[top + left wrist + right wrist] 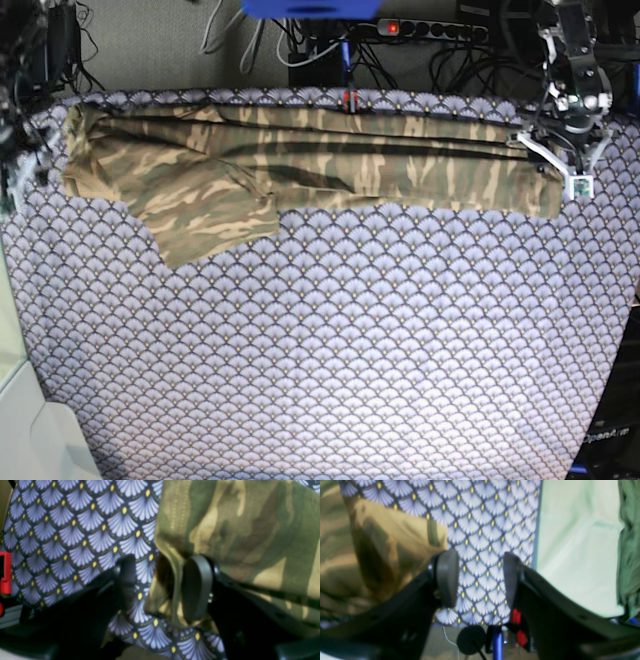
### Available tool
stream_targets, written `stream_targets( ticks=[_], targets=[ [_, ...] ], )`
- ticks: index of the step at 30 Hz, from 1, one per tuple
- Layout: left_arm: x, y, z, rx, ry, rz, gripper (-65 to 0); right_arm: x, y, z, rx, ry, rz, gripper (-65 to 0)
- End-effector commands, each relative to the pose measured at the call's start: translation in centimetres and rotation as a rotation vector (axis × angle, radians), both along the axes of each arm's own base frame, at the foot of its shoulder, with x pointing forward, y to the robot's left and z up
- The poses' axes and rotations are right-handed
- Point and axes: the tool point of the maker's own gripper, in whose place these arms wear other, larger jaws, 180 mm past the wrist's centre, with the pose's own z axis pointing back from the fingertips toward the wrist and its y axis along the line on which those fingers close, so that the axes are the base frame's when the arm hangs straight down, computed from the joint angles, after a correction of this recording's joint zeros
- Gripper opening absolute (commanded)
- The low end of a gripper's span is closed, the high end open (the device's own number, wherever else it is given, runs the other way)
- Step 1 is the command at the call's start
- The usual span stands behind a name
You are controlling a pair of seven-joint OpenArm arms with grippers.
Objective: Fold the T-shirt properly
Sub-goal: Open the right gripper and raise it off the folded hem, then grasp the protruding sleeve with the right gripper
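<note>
The camouflage T-shirt (300,160) lies as a long narrow band along the far edge of the table, with one sleeve (205,215) spread toward me at the left. My left gripper (162,565) is at the band's right end (550,185). Its jaws stand apart, with a fold of the shirt's edge (175,585) between them, resting against the right pad (197,587). My right gripper (480,562) is open at the band's left end. Only patterned cloth shows between its fingers, and the shirt (382,547) lies just beside the left pad (447,577).
A purple-grey fan-scale cloth (330,340) covers the table. Cables and a power strip (420,28) run behind the far edge. A pale floor (575,545) shows past the table's left side. Red parts (5,572) sit by the far edge.
</note>
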Motion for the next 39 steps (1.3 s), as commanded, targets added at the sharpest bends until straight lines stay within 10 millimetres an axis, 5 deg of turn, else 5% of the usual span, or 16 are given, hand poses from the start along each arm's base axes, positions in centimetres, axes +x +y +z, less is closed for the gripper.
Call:
stream_targets(
  ticks=[1, 5, 13, 20, 26, 39],
  targets=[
    [0.3, 0.3, 0.7, 0.02, -0.014, -0.007, -32.5, 1.9, 0.3, 1.8, -0.02, -0.052, 0.026, -30.8],
    [0.4, 0.4, 0.7, 0.02, -0.014, -0.006, -32.5, 5.2, 3.3, 1.9, -0.012, -0.025, 0.112, -28.6],
    [0.4, 0.2, 0.7, 0.013, -0.016, -0.004, -32.5, 9.9, 10.1, -1.8, 0.063, 0.093, 0.303, -28.5],
    [0.4, 0.1, 0.7, 0.012, -0.016, -0.003, -32.5, 12.8, 10.5, -4.7, 0.154, 0.172, 0.29, -28.5],
    [0.5, 0.1, 0.7, 0.012, -0.018, -0.002, -32.5, 14.8, 11.5, -5.3, 0.224, 0.174, 0.282, -28.5],
    [0.5, 0.1, 0.6, 0.012, -0.016, -0.001, -32.5, 15.2, 14.4, -7.8, 0.339, 0.177, 0.294, -28.5]
  ],
)
